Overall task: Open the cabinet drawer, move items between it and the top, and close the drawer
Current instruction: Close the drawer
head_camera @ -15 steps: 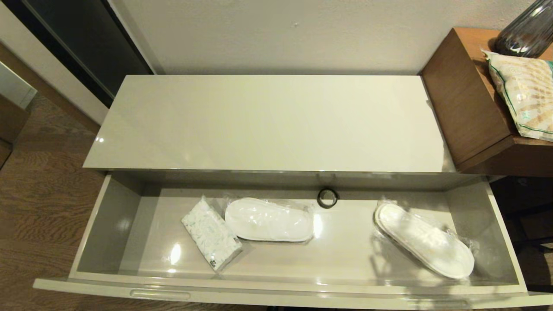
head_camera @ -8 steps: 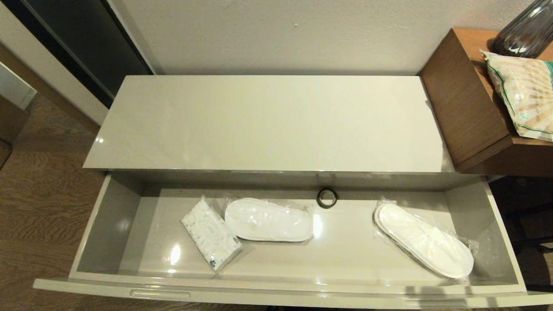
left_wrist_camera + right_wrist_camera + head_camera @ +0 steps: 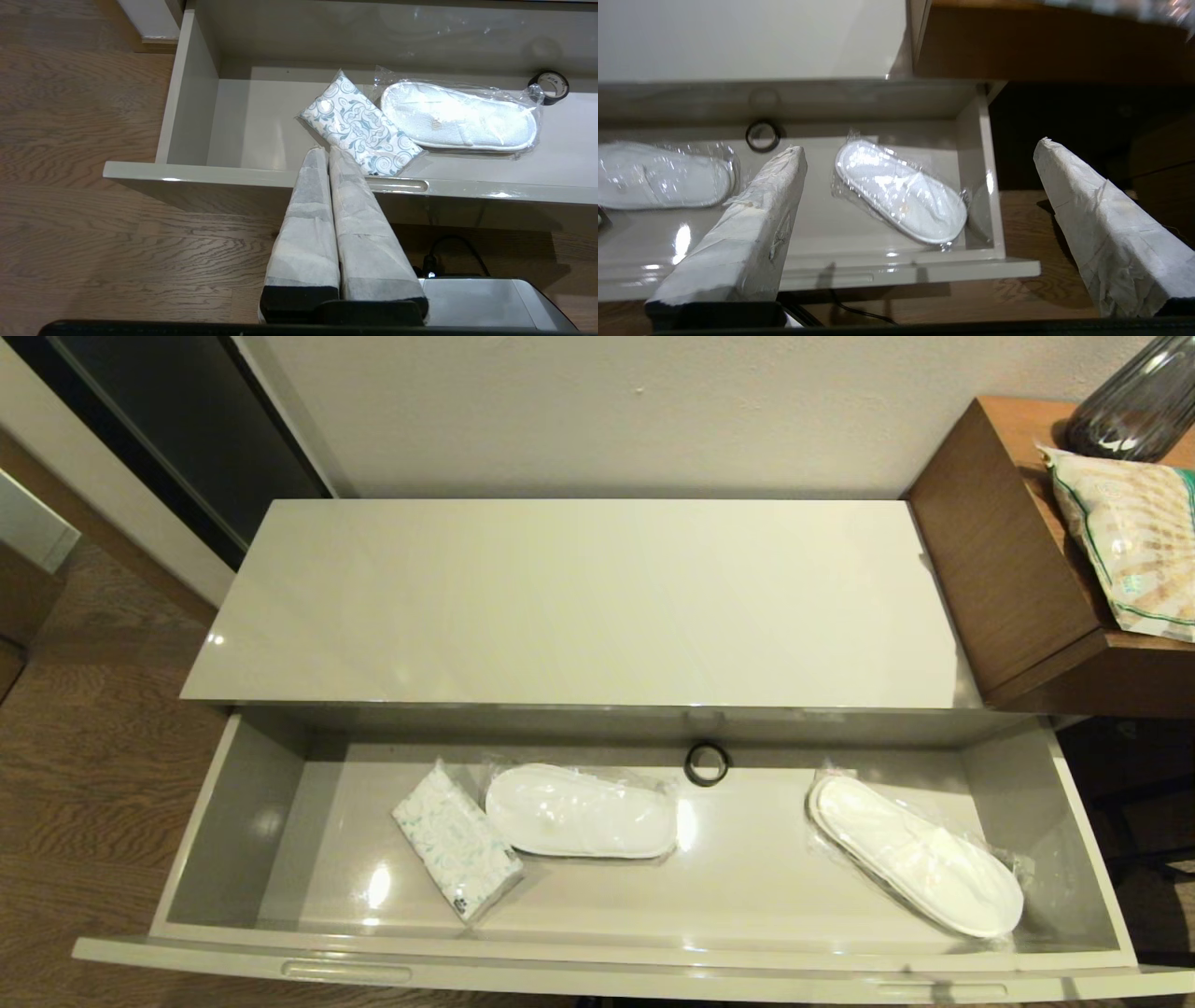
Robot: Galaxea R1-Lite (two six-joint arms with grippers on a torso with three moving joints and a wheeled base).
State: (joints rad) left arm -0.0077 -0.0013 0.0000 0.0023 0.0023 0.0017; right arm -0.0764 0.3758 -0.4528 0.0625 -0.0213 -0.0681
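The cabinet drawer stands pulled fully out under the top, which is bare. In the drawer, the black tape roll lies against the back wall, and the white tissue pack with blue print lies left of middle. Neither gripper shows in the head view. My left gripper is shut and empty, hovering just before the drawer's front edge, with the tissue pack right beyond its tips. My right gripper is wide open with nothing between its fingers, held in front of the drawer's right end; the tape roll is farther in.
Two white slippers in clear wrap lie in the drawer, one in the middle and one at the right. A taller brown wooden table adjoins on the right, bearing a bag and a dark vase. A black cable lies below the drawer.
A faint shadow over the right part of the drawer has drawn back toward the front edge. The drawer and everything in it lie as before.
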